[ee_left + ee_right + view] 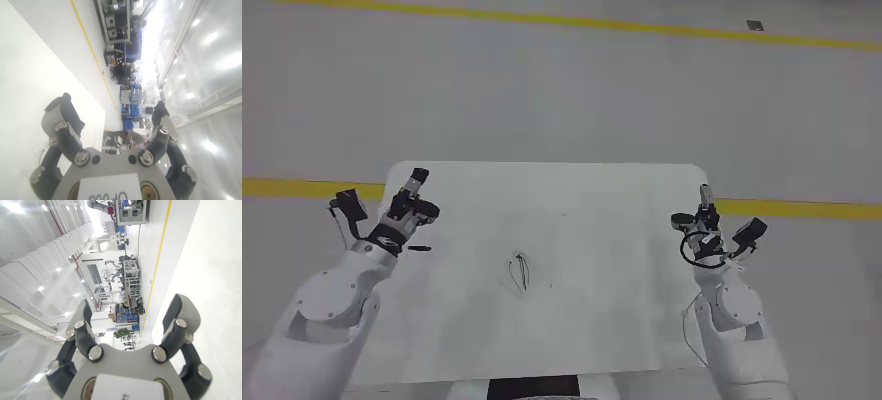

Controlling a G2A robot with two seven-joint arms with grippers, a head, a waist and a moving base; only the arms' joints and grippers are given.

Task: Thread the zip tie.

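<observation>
Plainly, the left gripper (113, 102) stands wide open, its two dark-padded fingers (68, 113) spread far apart, with nothing held between them and nothing touching them. The right gripper (131, 300) is spread just as wide and is equally unloaded. Both wrist views settle this, since each looks straight down the gap between its own fingers. From above, each gripper is seen edge-on and its spread cannot be read. The top view gives the layout instead. The zip tie (520, 270) lies as a thin dark loop flat on the white table (622, 200), a little left of the table's middle and well apart from both arms. From it, the left gripper (414, 192) sits at about 10 o'clock, by the table's left edge. The right gripper (704, 210) sits between 2 and 3 o'clock, at the right edge. A yellow line (542, 18) crosses the floor at 12 o'clock beyond the table.
</observation>
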